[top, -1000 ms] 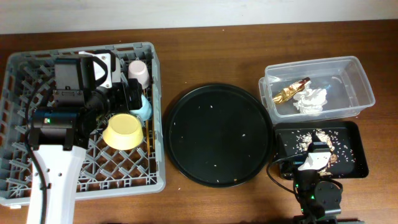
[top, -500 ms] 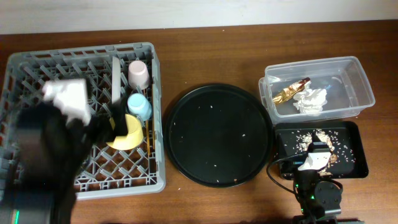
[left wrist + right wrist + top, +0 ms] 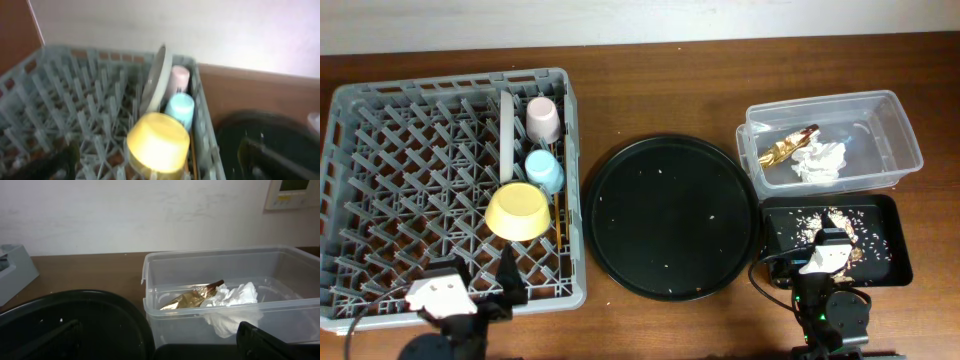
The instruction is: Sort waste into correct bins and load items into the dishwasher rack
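Here, napkin (image 3: 819, 160) and wrapper (image 3: 788, 147) in tub (image 3: 820, 102); seemingly scraps (image 3: 820, 218) in tray (image 3: 885, 252).

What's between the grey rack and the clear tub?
The large round black tray, dotted with pale crumbs, sits between rack and tub; clearest in the overhead view.

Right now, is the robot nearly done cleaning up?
Nearly, it looks. Done: the pink cup, blue cup, yellow bowl, plate and chopsticks are in the rack; the wrapper and napkin lie in the clear tub; the scraps sit in the small black tray. In hand: nothing, the left gripper and right gripper are both open. Left: only a few crumbs on the round tray.
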You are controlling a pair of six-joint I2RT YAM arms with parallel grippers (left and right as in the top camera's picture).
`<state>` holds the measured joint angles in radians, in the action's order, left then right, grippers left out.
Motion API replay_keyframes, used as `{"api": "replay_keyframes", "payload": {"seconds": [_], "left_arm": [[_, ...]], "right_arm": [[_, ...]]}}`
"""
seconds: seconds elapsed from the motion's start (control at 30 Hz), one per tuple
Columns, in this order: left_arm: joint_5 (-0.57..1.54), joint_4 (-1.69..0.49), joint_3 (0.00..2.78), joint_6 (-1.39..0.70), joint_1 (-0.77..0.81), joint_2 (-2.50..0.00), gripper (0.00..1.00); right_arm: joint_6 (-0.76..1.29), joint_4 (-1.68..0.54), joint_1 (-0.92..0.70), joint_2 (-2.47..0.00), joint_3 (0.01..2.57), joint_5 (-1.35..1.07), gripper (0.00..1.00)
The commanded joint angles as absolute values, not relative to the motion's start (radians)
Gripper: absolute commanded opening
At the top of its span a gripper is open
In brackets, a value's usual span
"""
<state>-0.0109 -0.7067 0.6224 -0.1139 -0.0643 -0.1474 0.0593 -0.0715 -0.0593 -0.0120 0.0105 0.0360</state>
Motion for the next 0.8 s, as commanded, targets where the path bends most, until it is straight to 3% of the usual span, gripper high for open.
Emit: {"api": "replay_keyframes", "payload": {"seconds": [0.0, 0.1, 0.27, 0.4, 0.77], "left_arm": [[0.040, -0.360, 0.427, -0.119, -0.068, -0.046, 0.99], [0.064, 0.033, 0.281, -0.119, -0.059, -0.011, 0.99], [0.056, 0.374, 0.086, -0.118, -0.005, -0.009, 0.99], [0.056, 0.376, 0.006, -0.118, 0.015, -0.006, 0.99], [-0.173, -0.068, 0.009, -0.089, 0.052, -0.006, 0.99]], "right_arm": [[0.056, -0.080, -0.053, -0.004, 0.006, 0.038, 0.99], [0.056, -0.080, -0.053, -0.004, 0.006, 0.038, 0.99], [0.056, -0.080, -0.053, -0.004, 0.006, 0.038, 0.99], [0.056, -0.080, -0.053, -0.004, 0.006, 0.038, 0.99], [0.056, -0.080, -0.053, -0.004, 0.006, 0.038, 0.99]]}}
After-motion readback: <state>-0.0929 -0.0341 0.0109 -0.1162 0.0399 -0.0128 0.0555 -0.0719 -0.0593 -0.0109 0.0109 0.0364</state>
